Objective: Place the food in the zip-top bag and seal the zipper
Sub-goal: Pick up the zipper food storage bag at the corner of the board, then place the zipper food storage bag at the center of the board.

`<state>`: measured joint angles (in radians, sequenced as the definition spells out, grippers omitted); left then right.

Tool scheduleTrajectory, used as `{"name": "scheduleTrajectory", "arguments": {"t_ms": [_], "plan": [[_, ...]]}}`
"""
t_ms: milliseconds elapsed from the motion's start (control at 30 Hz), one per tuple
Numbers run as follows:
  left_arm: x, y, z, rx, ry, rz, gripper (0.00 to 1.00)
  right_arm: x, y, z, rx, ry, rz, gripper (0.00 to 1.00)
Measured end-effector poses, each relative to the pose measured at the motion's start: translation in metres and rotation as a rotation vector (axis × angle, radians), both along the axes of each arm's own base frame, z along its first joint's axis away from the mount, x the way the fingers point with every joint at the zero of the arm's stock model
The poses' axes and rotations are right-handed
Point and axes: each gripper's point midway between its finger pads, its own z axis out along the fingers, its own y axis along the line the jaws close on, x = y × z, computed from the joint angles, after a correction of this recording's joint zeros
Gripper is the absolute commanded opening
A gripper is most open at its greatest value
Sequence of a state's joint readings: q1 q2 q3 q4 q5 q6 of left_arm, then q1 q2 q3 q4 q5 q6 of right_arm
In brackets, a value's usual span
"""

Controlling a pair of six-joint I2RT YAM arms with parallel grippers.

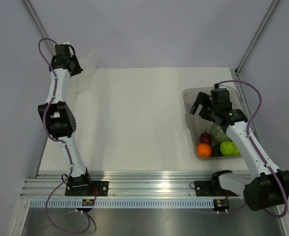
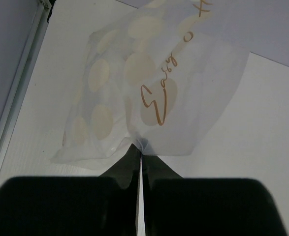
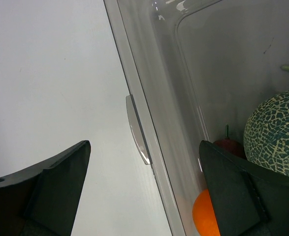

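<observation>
left hand (image 2: 140, 155) tight on zip-top bag (image 2: 149, 88), evident only in wrist view

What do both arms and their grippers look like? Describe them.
Left arm and right arm: white tubular links with bulky black joints. A purple cable runs along each. Left gripper and right gripper: matte black, wedge-shaped fingers. No markings visible.

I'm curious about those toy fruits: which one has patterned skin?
The melon, dark green under a pale cracked net; the orange, plum and green ball are smooth and plain.
</observation>
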<state>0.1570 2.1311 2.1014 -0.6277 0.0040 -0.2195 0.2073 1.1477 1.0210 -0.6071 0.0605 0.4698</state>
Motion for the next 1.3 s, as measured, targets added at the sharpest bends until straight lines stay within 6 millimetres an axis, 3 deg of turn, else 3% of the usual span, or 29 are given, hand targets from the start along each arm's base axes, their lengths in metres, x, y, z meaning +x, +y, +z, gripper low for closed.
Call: {"name": "scheduleTrajectory", "arguments": {"t_ms": [167, 300, 400, 600, 833, 933, 1000, 1033, 1067, 1100, 1133, 1200, 1300], "plan": [[-0.01, -0.012, -0.006, -0.043, 0.019, -0.028, 0.0, -0.002, 0.0, -0.003, 0.006, 0.006, -0.003, 0.99], [-0.042, -0.031, -0.002, -0.092, 0.044, -0.048, 0.0, -0.006, 0.0, -0.003, 0.015, 0.002, -0.009, 1.0], [-0.067, -0.051, 0.017, -0.115, 0.027, -0.078, 0.0, -0.011, 0.001, 0.002, 0.03, -0.014, -0.01, 0.99], [-0.118, -0.119, 0.066, -0.143, -0.055, -0.21, 0.0, -0.025, 0.0, 0.018, 0.058, -0.061, -0.011, 0.99], [-0.199, -0.219, 0.081, -0.29, -0.054, -0.44, 0.0, -0.047, -0.005, 0.028, 0.069, -0.089, -0.017, 0.99], [-0.221, -0.251, 0.096, -0.369, -0.069, -0.527, 0.0, -0.055, -0.006, 0.03, 0.074, -0.092, -0.02, 0.99], [-0.232, -0.26, 0.104, -0.418, -0.094, -0.551, 0.0, -0.06, -0.007, 0.029, 0.077, -0.09, -0.023, 0.99], [-0.237, -0.259, 0.107, -0.435, -0.107, -0.545, 0.16, -0.062, -0.008, 0.028, 0.079, -0.089, -0.025, 0.99], [-0.24, -0.257, 0.106, -0.441, -0.113, -0.537, 0.52, -0.064, -0.008, 0.028, 0.081, -0.088, -0.026, 0.99], [-0.242, -0.254, 0.104, -0.448, -0.111, -0.522, 0.78, -0.066, -0.008, 0.026, 0.083, -0.084, -0.029, 0.99], [-0.242, -0.251, 0.101, -0.454, -0.104, -0.502, 0.96, -0.068, -0.008, 0.025, 0.085, -0.08, -0.03, 1.0], [-0.236, -0.245, 0.088, -0.451, -0.071, -0.459, 0.98, -0.071, -0.009, 0.023, 0.087, -0.073, -0.033, 1.0], [-0.225, -0.232, 0.048, -0.396, 0.048, -0.384, 0.93, -0.073, -0.009, 0.022, 0.087, -0.066, -0.034, 0.99]]}}
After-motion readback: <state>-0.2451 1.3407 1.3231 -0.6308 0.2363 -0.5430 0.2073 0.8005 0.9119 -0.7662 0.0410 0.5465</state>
